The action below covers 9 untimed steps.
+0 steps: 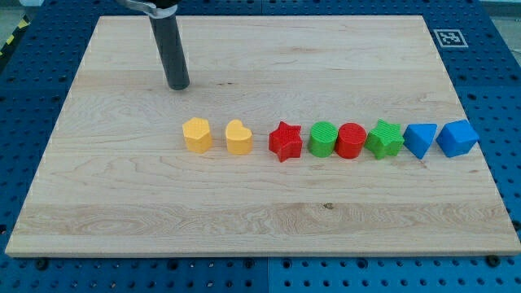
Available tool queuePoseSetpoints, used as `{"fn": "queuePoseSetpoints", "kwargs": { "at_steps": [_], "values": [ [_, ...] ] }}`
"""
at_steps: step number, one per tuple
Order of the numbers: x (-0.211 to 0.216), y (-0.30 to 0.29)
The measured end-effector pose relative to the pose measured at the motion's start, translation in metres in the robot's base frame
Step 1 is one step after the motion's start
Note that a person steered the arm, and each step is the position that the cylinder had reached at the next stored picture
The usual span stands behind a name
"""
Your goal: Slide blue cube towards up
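The blue cube point(457, 137) sits at the right end of a row of blocks across the middle of the wooden board point(260, 220), close to the board's right edge. A blue triangular block point(420, 139) is right beside it on its left. My tip point(177, 85) rests on the board in the upper left, far to the left of the blue cube and above the yellow blocks. It touches no block.
The row runs leftward from the blue blocks: a green star point(385, 137), a red cylinder point(351, 140), a green cylinder point(323, 138), a red star point(285, 142), a yellow heart point(238, 137) and a yellow hexagonal block point(197, 134). A marker tag point(448, 37) sits off the top right corner.
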<state>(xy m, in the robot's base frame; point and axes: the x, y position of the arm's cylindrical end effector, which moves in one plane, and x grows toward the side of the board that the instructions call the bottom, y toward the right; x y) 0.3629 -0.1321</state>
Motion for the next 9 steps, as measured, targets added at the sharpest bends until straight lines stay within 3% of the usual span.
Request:
{"fn": "queuePoseSetpoints", "kwargs": {
  "at_steps": [2,4,8,9],
  "values": [
    [0.005,0.032],
    [0.061,0.173],
    [0.064,0.282],
    [0.060,0.372]
  ]
}}
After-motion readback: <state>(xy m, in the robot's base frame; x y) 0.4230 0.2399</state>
